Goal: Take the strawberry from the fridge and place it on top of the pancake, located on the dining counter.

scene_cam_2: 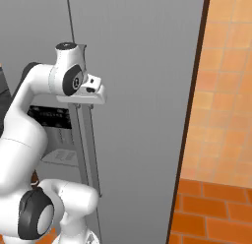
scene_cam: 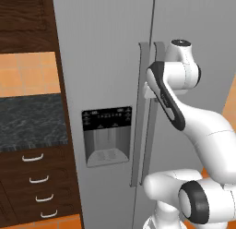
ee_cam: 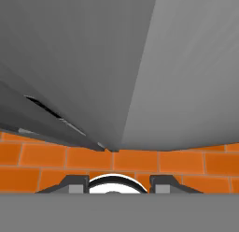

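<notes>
Gripper (ee_cam: 112, 185) of mine is open, its two small dark finger tips (ee_cam: 74, 185) standing well apart at the bottom of the hand view, and what sits between them I cannot make out there. From the base views my white hand is pressed right up against the long vertical grey handles (scene_cam: 144, 117) at the seam where the two doors meet; in the right base view the hand's pale flange sits at the top of one handle (scene_cam_2: 84, 139). Whether the fingers actually clasp a handle I cannot tell, since my own wrist covers them.

Just beyond the hand stands the tall grey side-by-side fridge (scene_cam: 106, 52), both doors closed, flat grey panels meeting at a dark line. Left of the handles, and lower than my hand, is the black-panelled water dispenser (scene_cam: 107, 135) set into the left door.

Farther left, beside the fridge, lie a black speckled wall counter (scene_cam: 30, 122) and dark wood drawers (scene_cam: 37, 186) with curved pale pulls. Orange brick floor (ee_cam: 121, 163) shows below the doors, and orange tiled wall (scene_cam_2: 224, 90) to the fridge's right.
</notes>
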Robot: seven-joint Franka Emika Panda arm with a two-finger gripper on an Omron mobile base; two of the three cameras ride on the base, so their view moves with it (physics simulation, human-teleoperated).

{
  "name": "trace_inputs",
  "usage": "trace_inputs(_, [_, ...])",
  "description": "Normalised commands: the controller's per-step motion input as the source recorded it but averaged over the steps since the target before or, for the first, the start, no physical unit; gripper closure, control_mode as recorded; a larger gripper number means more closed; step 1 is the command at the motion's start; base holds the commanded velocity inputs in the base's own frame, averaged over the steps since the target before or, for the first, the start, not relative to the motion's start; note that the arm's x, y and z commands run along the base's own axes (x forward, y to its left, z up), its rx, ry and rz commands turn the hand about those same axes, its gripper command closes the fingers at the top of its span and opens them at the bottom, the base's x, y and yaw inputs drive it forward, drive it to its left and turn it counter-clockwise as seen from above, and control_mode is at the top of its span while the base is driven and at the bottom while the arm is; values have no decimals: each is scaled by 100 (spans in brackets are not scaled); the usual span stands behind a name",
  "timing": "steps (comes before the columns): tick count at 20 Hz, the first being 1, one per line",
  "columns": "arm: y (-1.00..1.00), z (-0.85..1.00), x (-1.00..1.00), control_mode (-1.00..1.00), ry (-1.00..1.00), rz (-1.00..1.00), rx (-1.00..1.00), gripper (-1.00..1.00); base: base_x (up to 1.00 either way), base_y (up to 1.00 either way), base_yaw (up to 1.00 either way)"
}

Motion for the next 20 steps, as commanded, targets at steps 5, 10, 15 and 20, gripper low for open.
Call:
trace_inputs(5, [0, 0, -3, 100, 0, 0, 0, -100, -12, 0, 0])
trace_inputs(10, [0, 0, 0, 100, 0, 0, 0, -100, -26, 0, 0])
trace_inputs(15, [0, 0, 0, 100, 0, 0, 0, -100, -60, 9, 0])
trace_inputs(20, [0, 0, 0, 100, 0, 0, 0, -100, -60, 11, 0])
